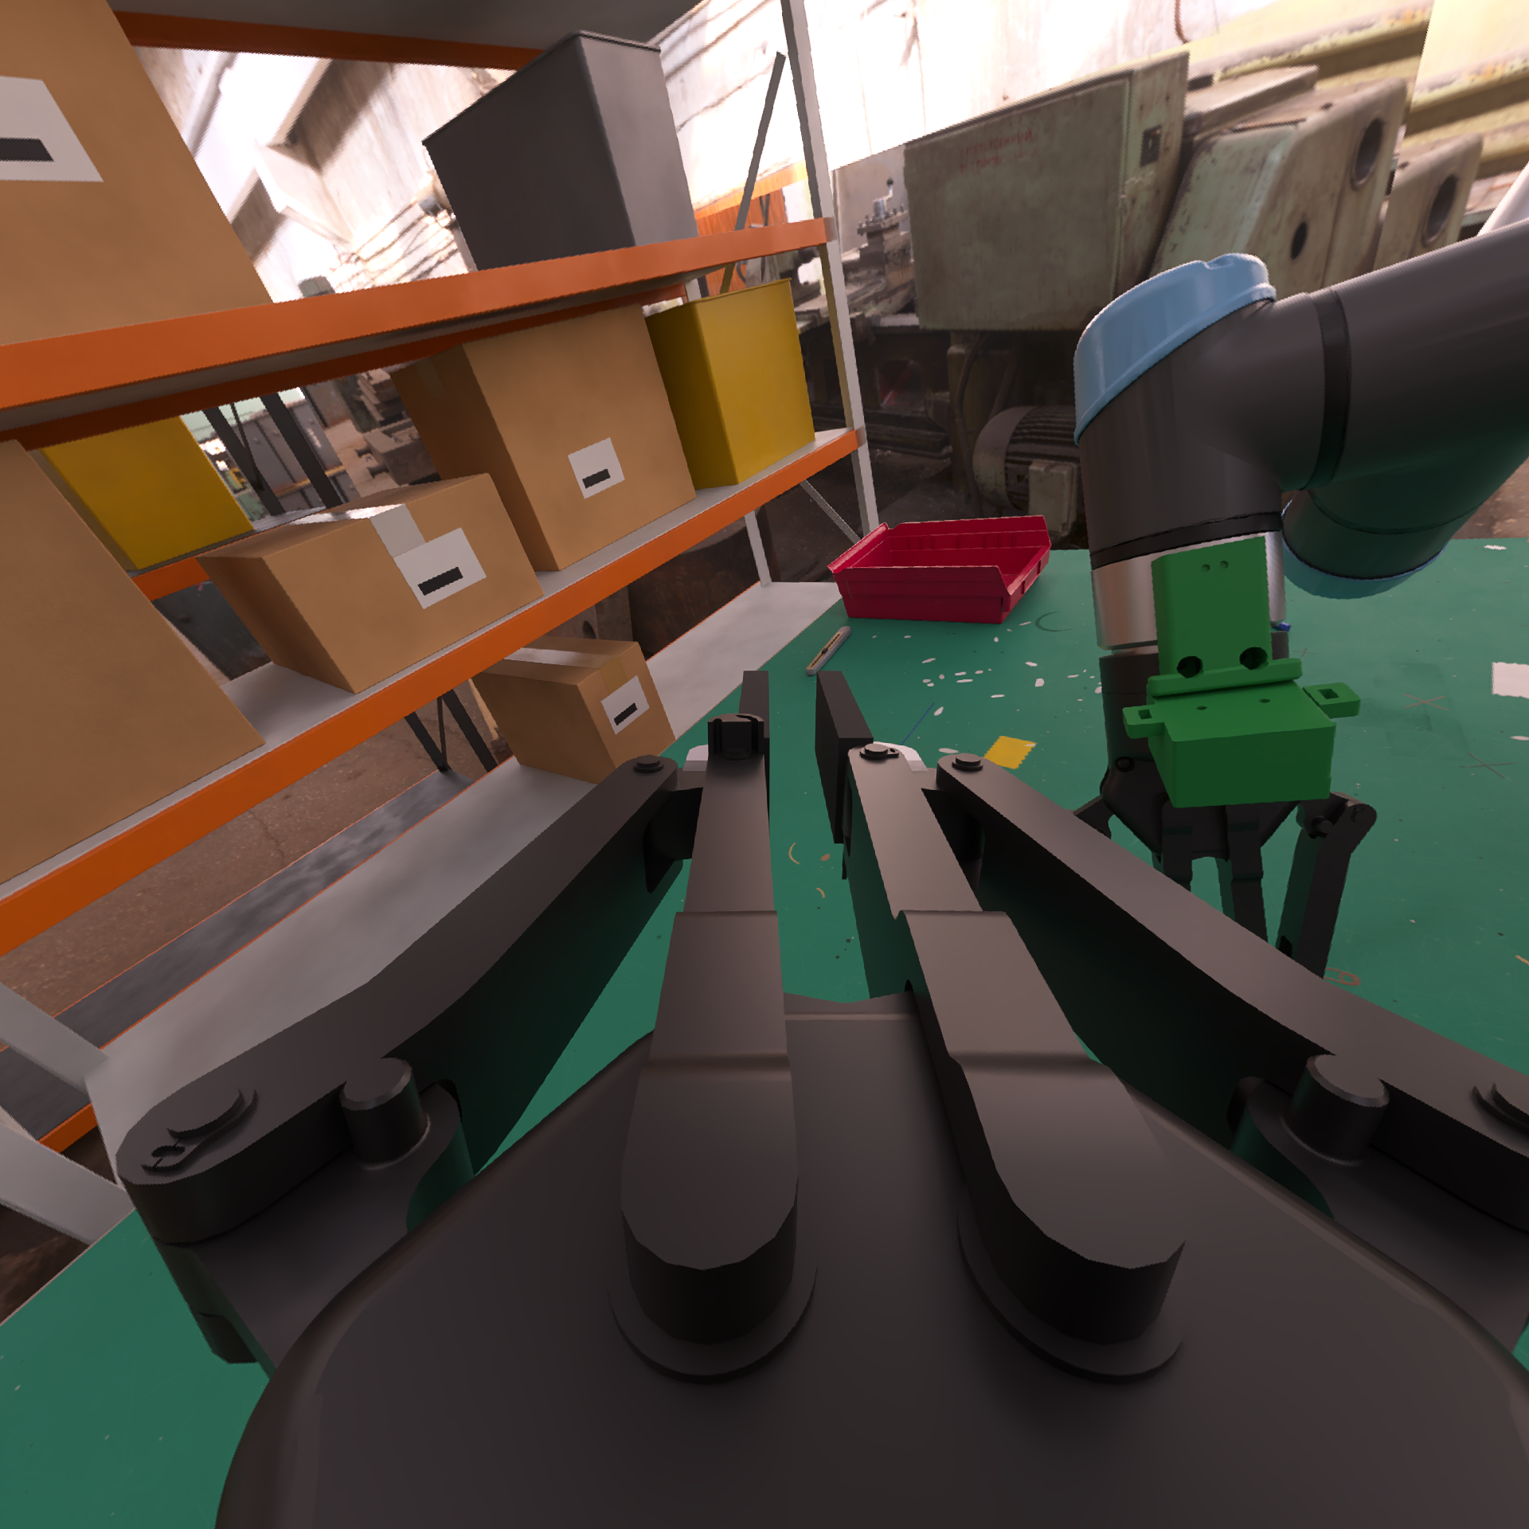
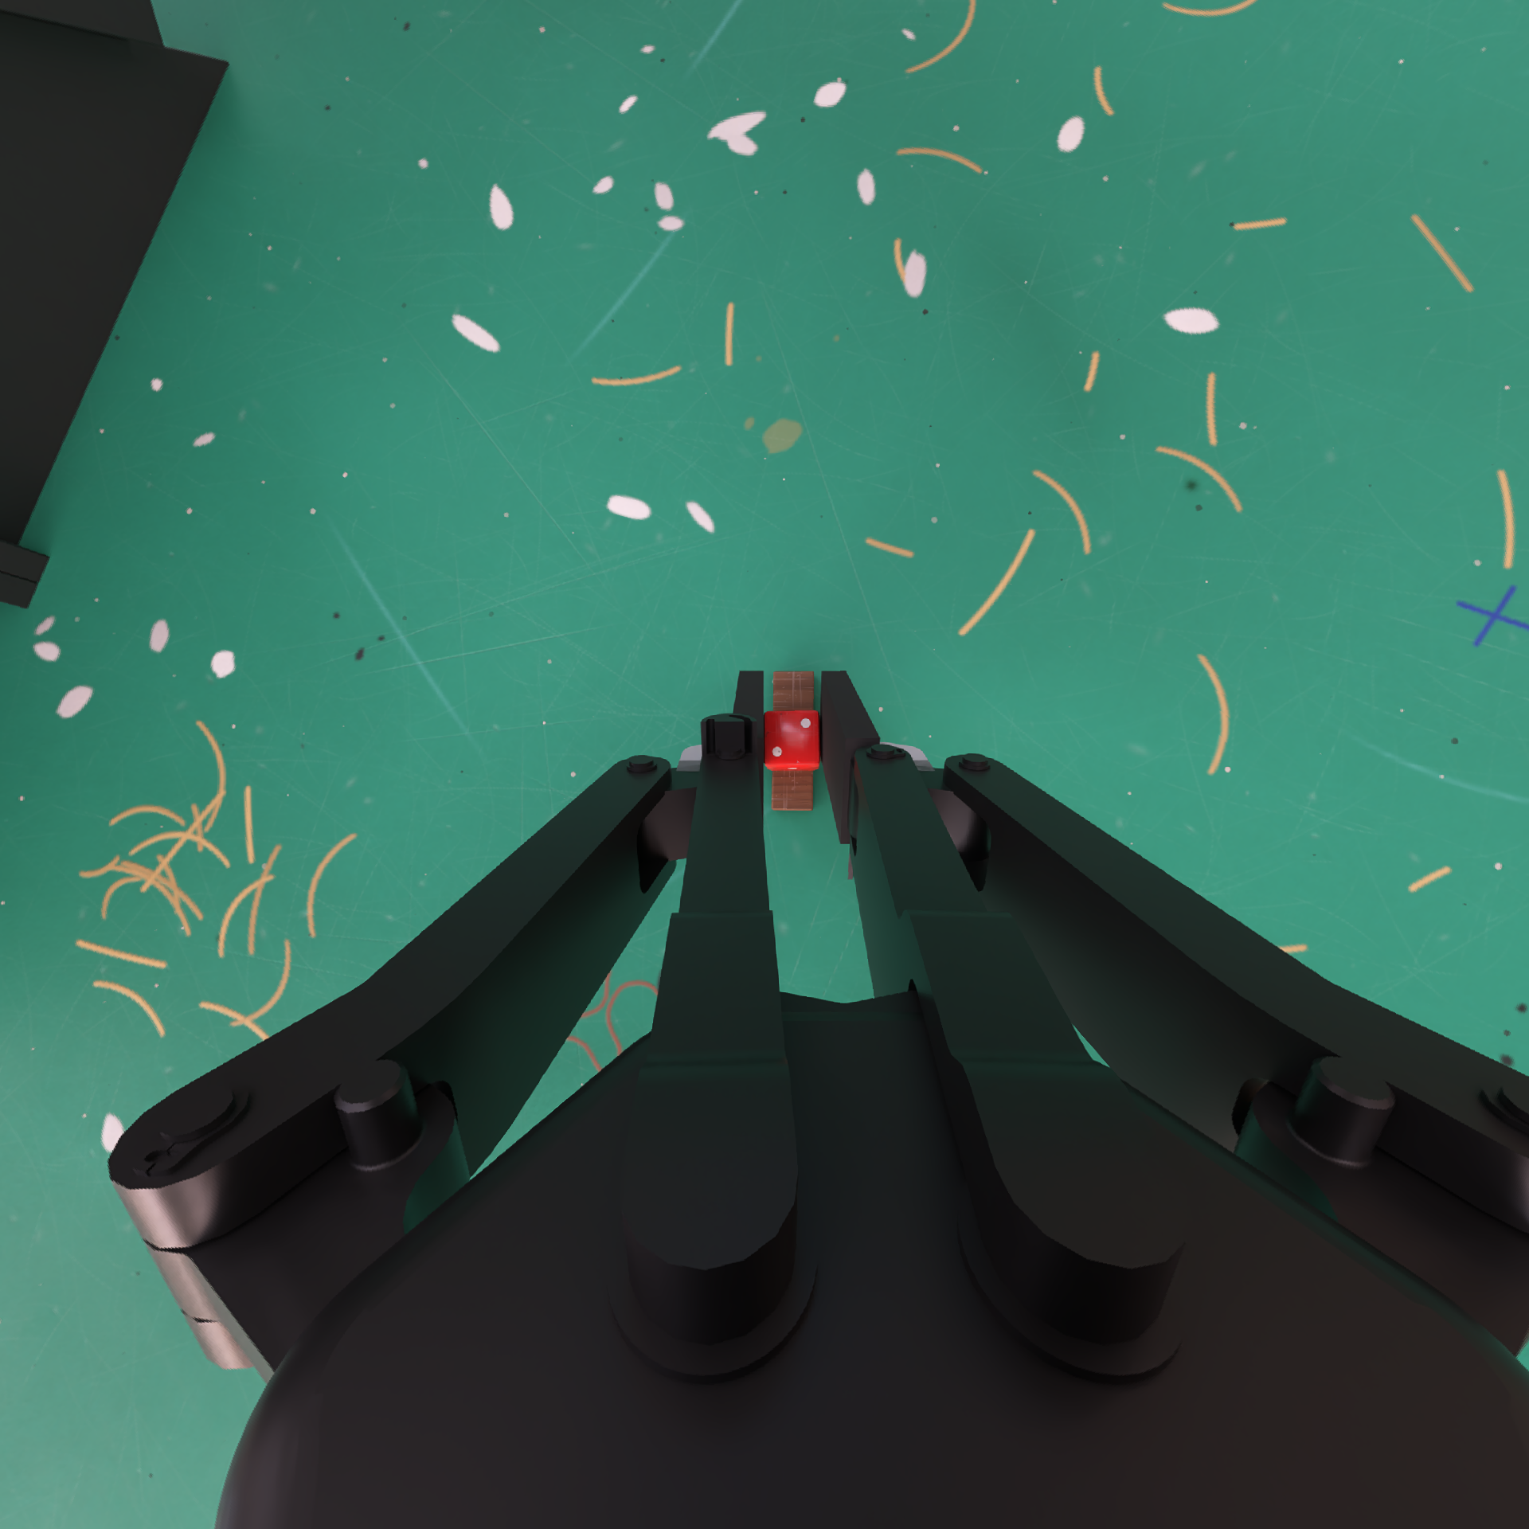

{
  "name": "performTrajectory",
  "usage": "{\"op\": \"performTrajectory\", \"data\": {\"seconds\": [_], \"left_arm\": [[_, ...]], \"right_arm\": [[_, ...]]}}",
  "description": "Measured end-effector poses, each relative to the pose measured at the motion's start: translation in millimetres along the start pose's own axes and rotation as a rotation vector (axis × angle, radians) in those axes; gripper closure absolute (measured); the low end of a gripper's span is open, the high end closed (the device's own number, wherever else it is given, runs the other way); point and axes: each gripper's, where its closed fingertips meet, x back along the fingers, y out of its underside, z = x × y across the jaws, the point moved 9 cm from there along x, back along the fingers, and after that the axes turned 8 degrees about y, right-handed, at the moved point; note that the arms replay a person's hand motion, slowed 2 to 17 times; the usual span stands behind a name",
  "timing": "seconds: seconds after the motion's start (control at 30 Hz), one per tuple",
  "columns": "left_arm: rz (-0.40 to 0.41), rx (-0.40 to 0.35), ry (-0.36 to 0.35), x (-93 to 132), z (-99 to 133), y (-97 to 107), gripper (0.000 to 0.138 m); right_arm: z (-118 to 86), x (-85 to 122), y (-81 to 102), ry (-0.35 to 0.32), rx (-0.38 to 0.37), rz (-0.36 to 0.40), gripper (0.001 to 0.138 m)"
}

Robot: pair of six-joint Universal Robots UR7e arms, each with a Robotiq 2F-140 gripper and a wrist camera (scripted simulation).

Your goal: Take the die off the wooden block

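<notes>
**1 die pinched, block still beneath it**

1 red die (image 2: 791, 739) sits between my right gripper's (image 2: 792, 703) fingertips, white pips facing the wrist camera. It lies on top of the narrow wooden block (image 2: 793, 691), which shows as a brown strip beyond and nearer than the die. I read the fingers as closed on the die's 2 opposite sides; the pads look flush against it, with no gap I can make out. The jaws run along the block's length, so they clamp the die and not the wood. That matters, because the block should stay down when I lift. The block rests on the green mat (image 2: 1076, 248), among white flecks and tan curls.

My left gripper (image 1: 790, 703) hangs idle, its fingers drawn nearly together with a narrow gap and nothing between them. From its camera I see the right arm reaching straight down at the mat, which suits a top grasp. Farther off stand a red bin (image 1: 939, 571) and shelving (image 1: 430, 314) loaded with boxes.
</notes>
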Motion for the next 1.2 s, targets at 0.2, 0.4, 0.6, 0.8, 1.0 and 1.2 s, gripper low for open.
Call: {"op": "performTrajectory", "data": {"seconds": [0.2,0.4,0.6,0.8,1.0,1.2], "left_arm": [[-0.008,-0.007,0.017,-5,2,0,0.123],[-0.020,-0.014,0.046,-14,4,1,0.123],[-0.034,-0.012,0.118,-31,9,3,0.123],[-0.060,-0.018,0.223,-59,20,6,0.123],[-0.123,-0.067,0.304,-93,37,12,0.123],[-0.164,-0.128,0.408,-125,61,19,0.123]], "right_arm": [[1,2,-0.3,0.019,0.000,-0.008,0.121],[4,19,-1.2,0.053,-0.003,0.035,0.121],[10,64,0.8,0.137,-0.056,0.144,0.121],[12,125,11.2,0.271,-0.137,0.303,0.121],[9,184,26.0,0.432,-0.240,0.506,0.121],[0,224,37.9,0.533,-0.310,0.679,0.121]]}}
